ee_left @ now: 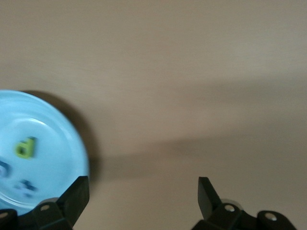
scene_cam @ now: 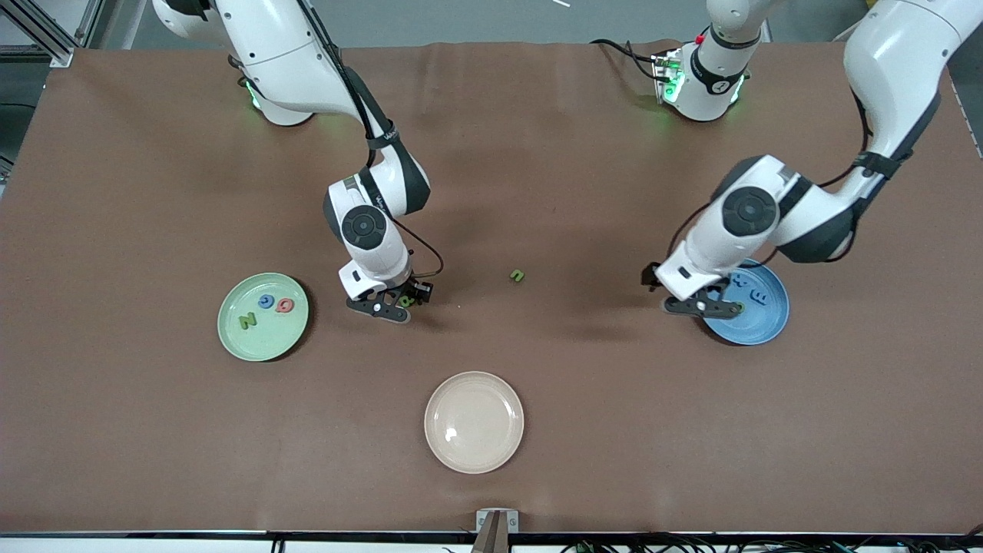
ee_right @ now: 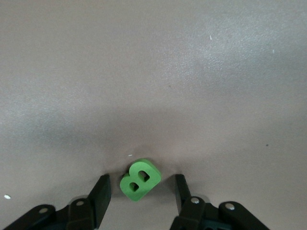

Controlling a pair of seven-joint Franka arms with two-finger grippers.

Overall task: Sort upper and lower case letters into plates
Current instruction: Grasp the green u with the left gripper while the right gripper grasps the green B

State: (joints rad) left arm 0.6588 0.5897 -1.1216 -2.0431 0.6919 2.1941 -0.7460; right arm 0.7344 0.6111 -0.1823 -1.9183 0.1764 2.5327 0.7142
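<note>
A green letter B [ee_right: 139,178] lies on the brown table between the fingers of my right gripper [ee_right: 142,191], which stands open with a gap on each side of the letter. In the front view that right gripper [scene_cam: 398,304] is low over the B [scene_cam: 406,300], beside the mint green plate [scene_cam: 261,349]. That plate holds a green N [scene_cam: 247,320], a blue letter [scene_cam: 266,301] and a red letter [scene_cam: 286,305]. My left gripper [scene_cam: 703,309] hangs open and empty over the edge of the blue plate [scene_cam: 756,322]. The blue plate [ee_left: 48,124] holds a green letter [ee_left: 25,147] and blue letters [ee_left: 24,187].
A small green letter [scene_cam: 517,275] lies alone on the table between the two grippers. A cream-beige plate [scene_cam: 474,422] with nothing in it sits nearer the front camera, midway along the table.
</note>
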